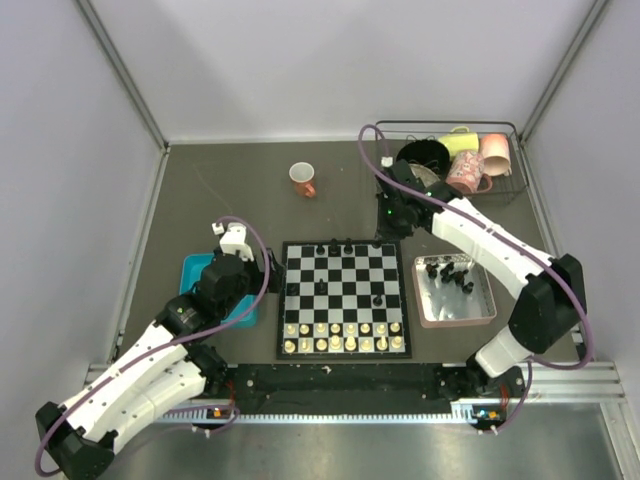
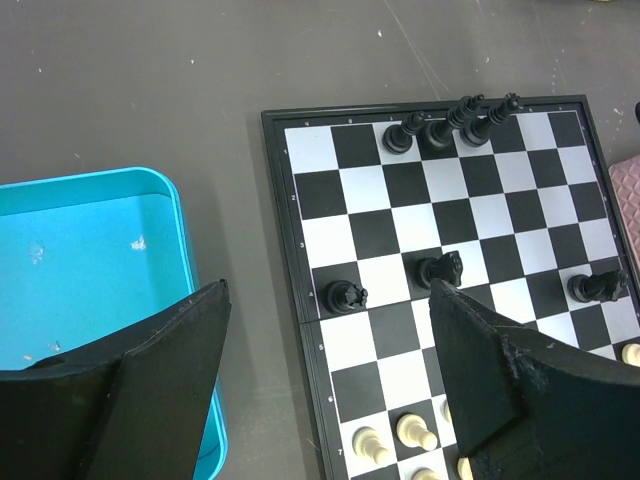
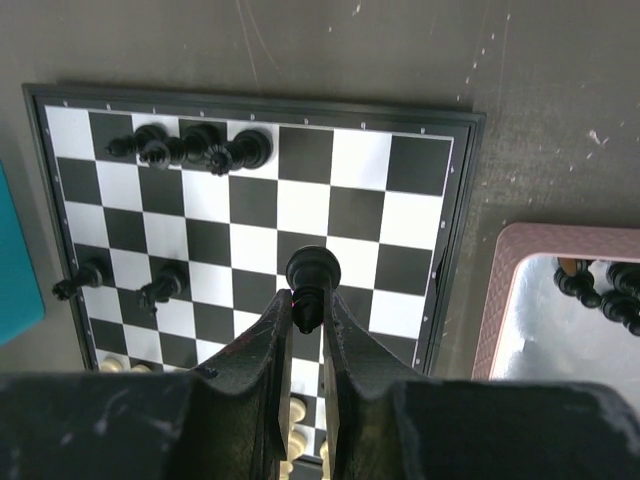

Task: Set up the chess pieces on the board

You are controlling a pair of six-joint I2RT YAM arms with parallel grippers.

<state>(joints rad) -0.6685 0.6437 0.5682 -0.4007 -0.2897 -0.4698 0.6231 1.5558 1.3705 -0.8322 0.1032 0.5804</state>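
Observation:
The board (image 1: 345,298) lies between my two arms. Several black chess pieces (image 3: 200,145) stand close together on its far row, and others (image 2: 345,296) stand singly nearer the middle. My right gripper (image 3: 308,305) is shut on one black chess piece (image 3: 313,268), holding it by its top above the board's right half. In the top view the right gripper (image 1: 392,222) hangs over the board's far right corner. My left gripper (image 2: 325,350) is open and empty above the board's left edge, beside the teal tray (image 2: 90,250).
Cream-white pieces (image 1: 345,335) fill the board's two near rows. A pink tray (image 1: 487,310) right of the board holds more black pieces (image 1: 452,272). A red mug (image 1: 303,180) stands behind the board. A wire basket (image 1: 503,188) of cups sits at the back right.

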